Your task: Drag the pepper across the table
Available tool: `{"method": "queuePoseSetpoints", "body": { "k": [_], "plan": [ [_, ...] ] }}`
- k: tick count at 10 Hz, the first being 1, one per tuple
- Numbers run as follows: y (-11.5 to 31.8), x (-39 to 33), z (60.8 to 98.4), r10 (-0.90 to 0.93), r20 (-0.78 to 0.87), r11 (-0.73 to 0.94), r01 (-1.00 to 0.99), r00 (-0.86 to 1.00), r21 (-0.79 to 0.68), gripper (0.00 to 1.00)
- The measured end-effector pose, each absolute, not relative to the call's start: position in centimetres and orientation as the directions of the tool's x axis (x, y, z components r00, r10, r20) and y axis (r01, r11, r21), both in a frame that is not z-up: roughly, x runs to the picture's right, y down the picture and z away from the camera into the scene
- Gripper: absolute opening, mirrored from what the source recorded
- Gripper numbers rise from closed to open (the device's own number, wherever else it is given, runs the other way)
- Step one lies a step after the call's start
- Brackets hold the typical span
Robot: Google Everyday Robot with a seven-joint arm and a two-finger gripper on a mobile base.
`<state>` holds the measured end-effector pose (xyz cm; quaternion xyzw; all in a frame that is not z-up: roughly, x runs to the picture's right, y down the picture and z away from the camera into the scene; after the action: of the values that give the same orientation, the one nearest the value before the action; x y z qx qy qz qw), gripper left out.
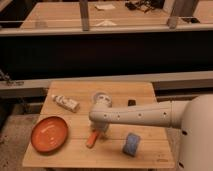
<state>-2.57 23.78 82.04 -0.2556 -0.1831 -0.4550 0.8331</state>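
The gripper (101, 130) hangs over the pepper (91, 140) near the front edge of the surface (110, 158); open or closed, I cannot tell. Close the fingers on the pepper.

One bench (70, 156) carries five things: one pepper (91, 140) just below the one hand (98, 130), one orange plate (49, 133) to its left, one white bottle (66, 103) behind-left, one blue sponge (131, 144) to its right, and one small dark object (131, 102) behind-right.

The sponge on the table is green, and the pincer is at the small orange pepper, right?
No, the camera view shows the sponge is blue. It does lie on the table, and the pincer is at the small orange pepper.
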Motion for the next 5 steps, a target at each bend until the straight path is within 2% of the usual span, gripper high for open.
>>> {"method": "queuePoseSetpoints", "body": {
  "k": [1, 2, 4, 5],
  "plan": [
    [23.77, -2.57, 82.10, -0.662, 0.539, 0.458, 0.850, 0.521, -0.260, 0.48],
    [23.74, -2.49, 82.16, -0.659, 0.540, 0.459, 0.849, 0.523, -0.262, 0.44],
    [23.76, -2.56, 82.27, -0.656, 0.543, 0.460, 0.848, 0.524, -0.262, 0.44],
    [23.74, -2.44, 82.33, -0.654, 0.544, 0.463, 0.847, 0.526, -0.263, 0.41]
  ]
}}
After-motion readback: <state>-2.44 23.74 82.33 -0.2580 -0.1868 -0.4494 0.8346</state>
